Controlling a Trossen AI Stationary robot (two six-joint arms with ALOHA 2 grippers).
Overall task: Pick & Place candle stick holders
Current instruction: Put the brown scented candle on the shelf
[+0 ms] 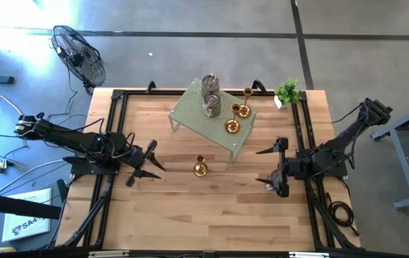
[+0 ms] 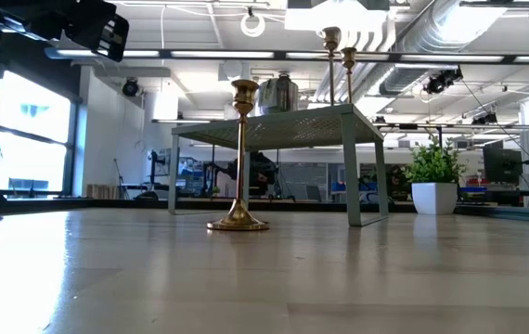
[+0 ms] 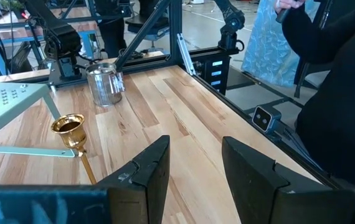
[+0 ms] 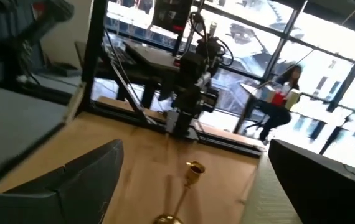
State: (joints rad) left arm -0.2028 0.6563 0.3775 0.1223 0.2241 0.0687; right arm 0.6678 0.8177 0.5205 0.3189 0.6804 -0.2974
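Right gripper (image 1: pixel 275 166) stands at the right side of the table with its fingers spread wide and nothing between them; the right wrist view shows the lone gold holder (image 4: pixel 190 175) ahead of the gap, apart from both fingers. Left gripper (image 1: pixel 146 163) waits at the left side, fingers parted to a moderate gap, also empty.

Nearest object: the lone gold holder (image 1: pixel 200 169) stands upright on the bare table (image 1: pixel 190 215) between the two grippers, just in front of the pale green rack (image 1: pixel 190 115).

Farther: on the rack stand two grey-silver cups (image 1: pixel 211 97), one behind the other, and two more gold holders (image 1: pixel 232 125) toward its right end. A small potted plant (image 1: pixel 288 91) sits at the far right corner of the table.

Handling, judged from appearance:
- Rigid metal; not fragile, but polished, so probably slippery.
- Round base, thin stem, small top cup: likely to topple if pushed at the top.
- Recommended hold: across the stem, low to middle, fingers level and centred.
- The grey-silver cups are wider and squat; grip across the wall or rim.
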